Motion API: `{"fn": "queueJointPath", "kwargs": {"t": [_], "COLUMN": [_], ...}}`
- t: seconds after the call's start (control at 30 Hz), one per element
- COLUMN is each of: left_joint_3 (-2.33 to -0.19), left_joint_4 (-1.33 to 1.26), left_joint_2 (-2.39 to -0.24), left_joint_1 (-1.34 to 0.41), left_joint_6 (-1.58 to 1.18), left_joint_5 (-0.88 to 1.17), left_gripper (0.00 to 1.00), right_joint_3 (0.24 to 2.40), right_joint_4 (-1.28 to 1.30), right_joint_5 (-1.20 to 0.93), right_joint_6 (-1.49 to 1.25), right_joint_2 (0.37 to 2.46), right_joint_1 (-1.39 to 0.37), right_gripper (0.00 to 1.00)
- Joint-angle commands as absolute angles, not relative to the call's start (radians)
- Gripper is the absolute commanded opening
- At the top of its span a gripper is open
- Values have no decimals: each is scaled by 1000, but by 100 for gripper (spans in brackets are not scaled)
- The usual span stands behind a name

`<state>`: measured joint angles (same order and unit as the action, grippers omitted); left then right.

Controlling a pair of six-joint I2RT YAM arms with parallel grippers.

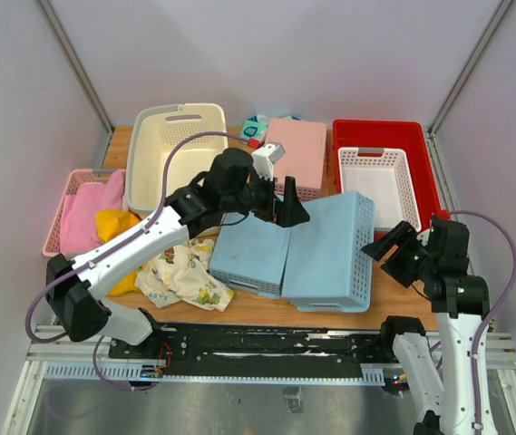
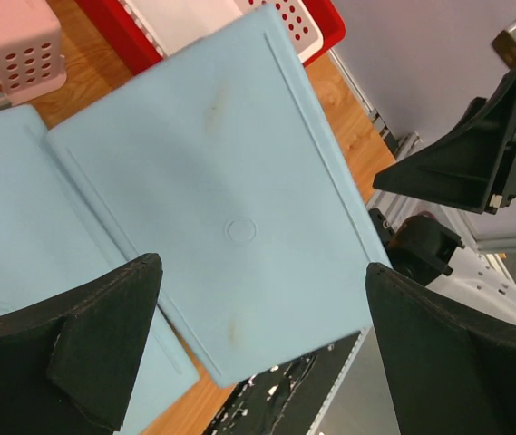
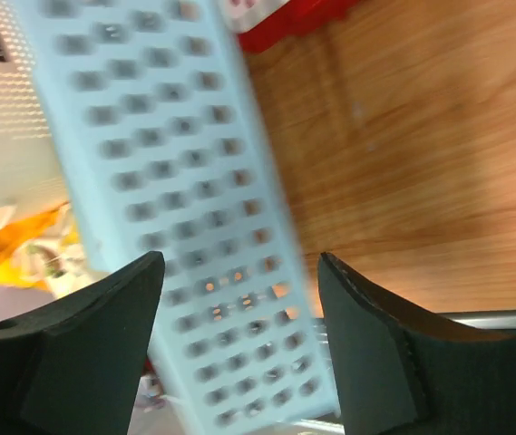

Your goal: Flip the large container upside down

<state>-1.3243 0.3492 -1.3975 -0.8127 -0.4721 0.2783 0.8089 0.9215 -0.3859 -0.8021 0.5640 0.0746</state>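
At rear-left of table (image 1: 392, 290): large container (image 1: 171, 149), upright, mouth up, handle slot in far rim; nothing in it as far as top view shows.

Edges & room:
- Container's far rim lies near back wall (image 1: 267, 54); a strip of bare wood shows at its left.
- Front-left corner is just beside pink basket (image 1: 58, 237), which holds pink cloth (image 1: 85, 213). Yellow cloth (image 1: 115, 224) lies at the front rim.
- To its right: a small teal item (image 1: 256, 127) and an inverted pink basket (image 1: 298, 152), near but apart.
- Table centre is taken by two inverted blue baskets, L (image 1: 250, 254) and R (image 1: 330, 258), side by side. Patterned cloth (image 1: 185, 276) lies by the L one's near-left corner.
- Red tray (image 1: 380, 131) sits at rear-right w/ white lattice basket (image 1: 375, 181) in it.

Arms:
- Left arm rises from its base at near-left and reaches diagonally to table centre; its cable arcs over container's front-right part. Left gripper (image 1: 287, 213) is over the seam between the blue baskets, apart from the container. Jaws are spread wide, nothing between them; wrist view shows the R blue basket's flat base below.
- Right arm stands near-right, forearm raised. Right gripper (image 1: 392, 243) points left at the R blue basket's right edge. Jaws are wide apart, gripping nothing; wrist view (blurred) shows that basket's perforated side wall in the gap, contact cannot be told.
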Motion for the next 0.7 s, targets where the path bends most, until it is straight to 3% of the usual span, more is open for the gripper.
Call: {"fn": "queueJointPath", "kwargs": {"t": [0.0, 0.2, 0.43, 0.67], "left_joint_3": [-1316, -1330, -1345, -1363], "left_joint_4": [290, 265, 255, 287], "left_joint_2": [-1425, -1465, -1499, -1503], "left_joint_1": [-808, -811, -816, -816], "left_joint_6": [-475, -482, -480, -466], "left_joint_5": [328, 342, 341, 291], "left_gripper": [99, 99, 99, 99], "right_joint_3": [942, 1105, 1247, 1518], "right_joint_4": [1081, 1049, 852, 787], "right_joint_5": [-132, 62, -115, -7], "right_joint_6": [-583, -428, -311, -233], "right_joint_2": [616, 738, 1039, 1414], "right_joint_1": [87, 87, 65, -86], "right_gripper": [71, 71, 57, 56]}}
